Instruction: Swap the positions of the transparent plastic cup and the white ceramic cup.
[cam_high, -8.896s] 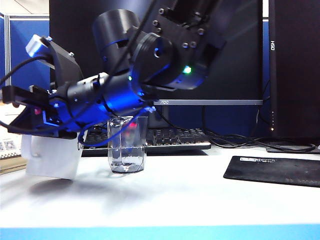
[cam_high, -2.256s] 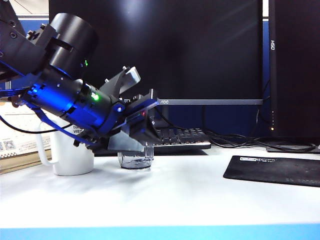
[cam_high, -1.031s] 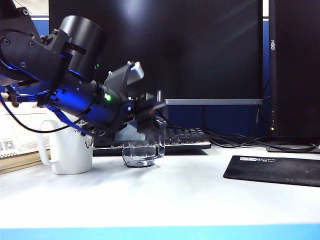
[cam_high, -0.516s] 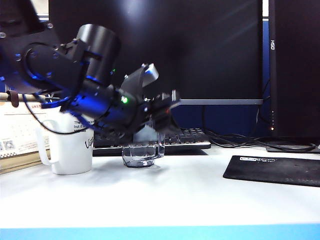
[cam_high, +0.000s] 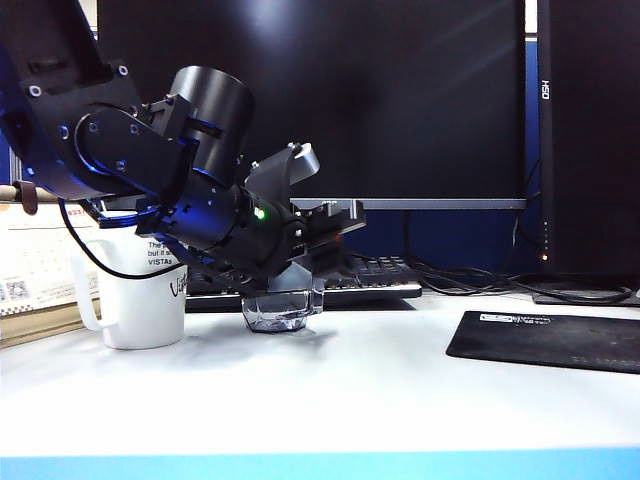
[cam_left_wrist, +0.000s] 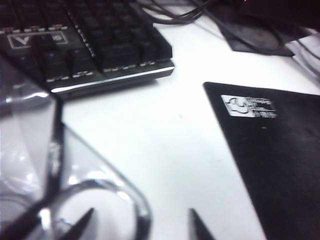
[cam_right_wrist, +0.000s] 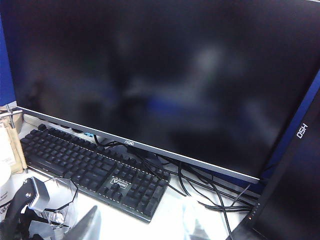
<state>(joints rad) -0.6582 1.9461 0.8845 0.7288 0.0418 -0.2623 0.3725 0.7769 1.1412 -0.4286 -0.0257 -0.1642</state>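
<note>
**Operator:** Transparent plastic cup (cam_high: 283, 308) stands upright on the white table (cam_high: 380, 390), left of centre in the exterior view. It is just in front of the keyboard (cam_high: 370, 275). I see nothing inside it, only the thick greyish base.

**Colleague:** And the mug?

**Operator:** The white ceramic cup (cam_high: 145, 300) stands at the far left of that view, upright, with its handle turned to the frame's left edge. It is near the clear cup but apart from it. From this low angle I cannot see into it.

**Colleague:** Where are your grippers?

**Operator:** The left gripper (cam_left_wrist: 141, 225) slants down over the clear cup from the left and hides the cup's upper part. In its wrist view the two dark fingertips (cam_left_wrist: 84, 224) stand apart. The cup's clear handle loop lies between them, with bare table showing between the loop and one finger. I see no pinch on it. The black mouse pad (cam_high: 550, 340) lies well apart, at the lower right of the exterior view.

**Colleague:** The right one?

**Operator:** The right gripper (cam_right_wrist: 142, 227) is outside the exterior view. Its own camera faces the dark monitor (cam_right_wrist: 150, 75). Its fingers are blurred, spread and holding nothing.
</note>
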